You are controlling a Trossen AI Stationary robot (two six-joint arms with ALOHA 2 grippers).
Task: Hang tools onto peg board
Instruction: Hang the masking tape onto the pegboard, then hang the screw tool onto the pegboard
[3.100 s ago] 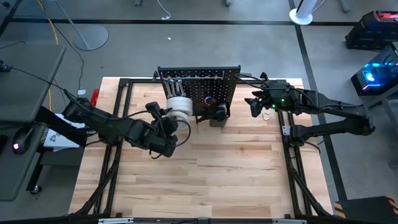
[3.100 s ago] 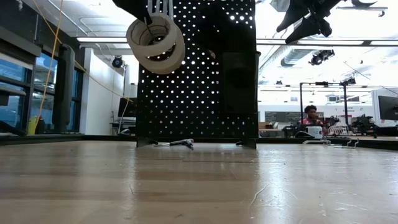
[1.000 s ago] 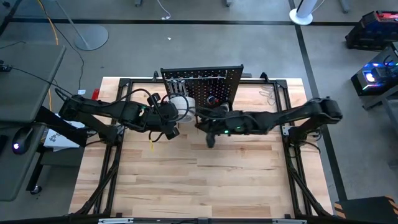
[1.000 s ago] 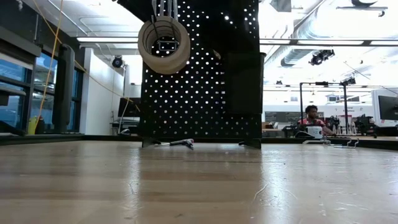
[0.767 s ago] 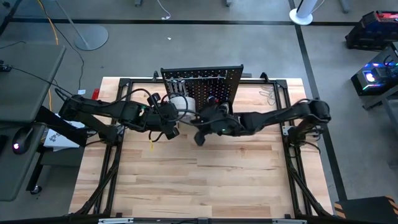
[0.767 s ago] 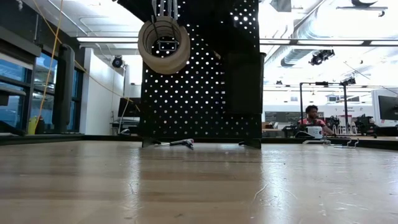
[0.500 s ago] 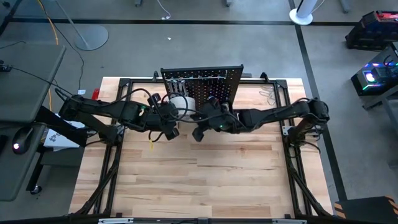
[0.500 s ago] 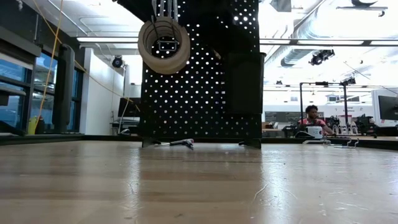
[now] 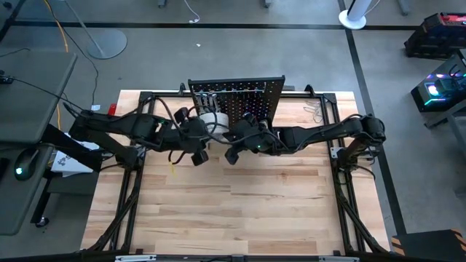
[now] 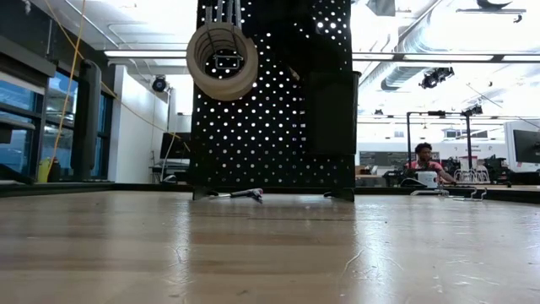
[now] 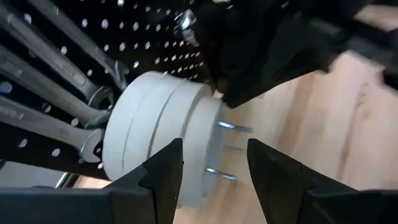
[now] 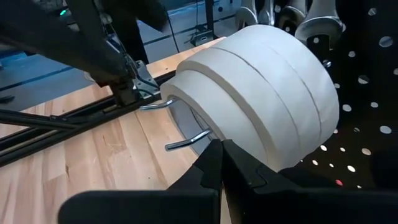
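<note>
White tape rolls (image 11: 158, 140) on peg board (image 10: 278, 101) hooks, my left fingers (image 11: 165, 171) spread before them, my right fingers (image 12: 214, 165) pressed together beneath, hook roots hidden.

The peg board (image 10: 270, 110) stands upright, black and dotted with holes. A stack of white tape rolls (image 11: 158, 134) hangs on a two-prong wire hook (image 11: 227, 149) high on the board's face. Silver wrenches (image 11: 56, 93) hang against the board just beside the rolls. A small tool (image 10: 240, 194) lies at the board's foot.
</note>
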